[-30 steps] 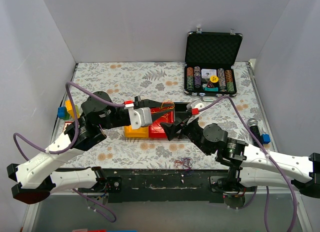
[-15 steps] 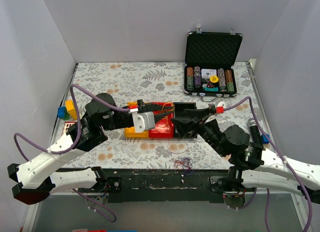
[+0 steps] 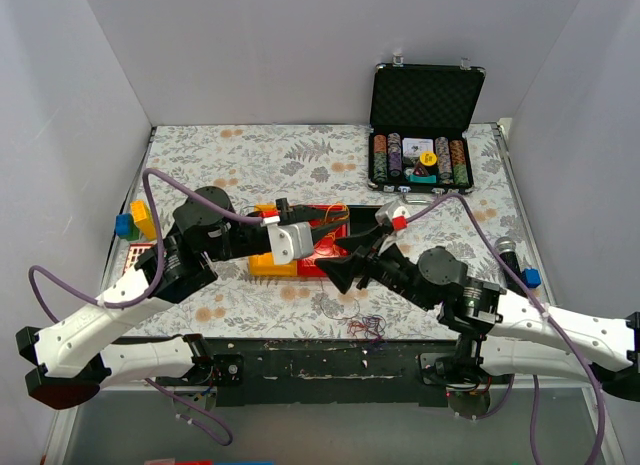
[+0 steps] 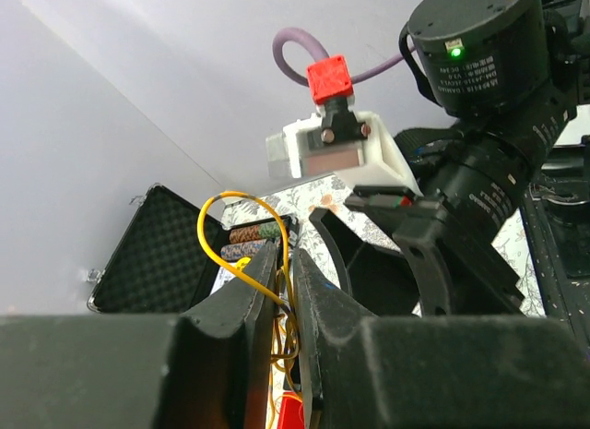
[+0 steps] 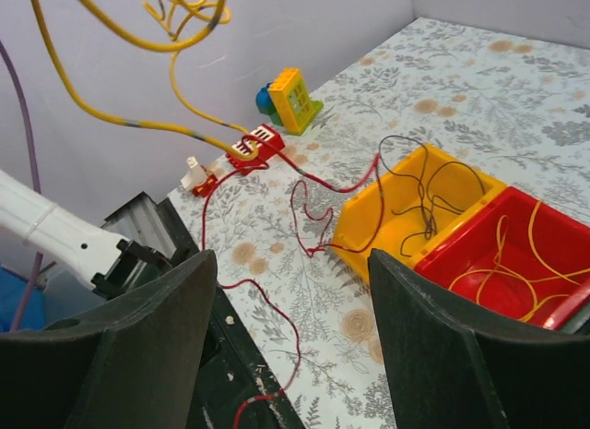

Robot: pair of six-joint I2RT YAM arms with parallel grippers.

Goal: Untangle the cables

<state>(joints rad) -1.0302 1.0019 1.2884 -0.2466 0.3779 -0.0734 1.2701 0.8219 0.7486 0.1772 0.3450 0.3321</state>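
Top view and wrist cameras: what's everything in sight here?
yellow bin: one, yellow, table centre
red bin: one, red, beside it
chip case: one, black, open, far right
toy block: one, yellow-blue, left edge
red-white piece: one, near toy block
yellow wire: one, yellow, hanging above the bins
red wire: one, red, hanging in the air from yellow wire
dark wire: one, black, in yellow bin
yellow strands: few, yellow, in red bin
small tangle: one, red-dark, near table edge
left fingers: two, black, shut on yellow wire
right fingers: two, black, open, empty
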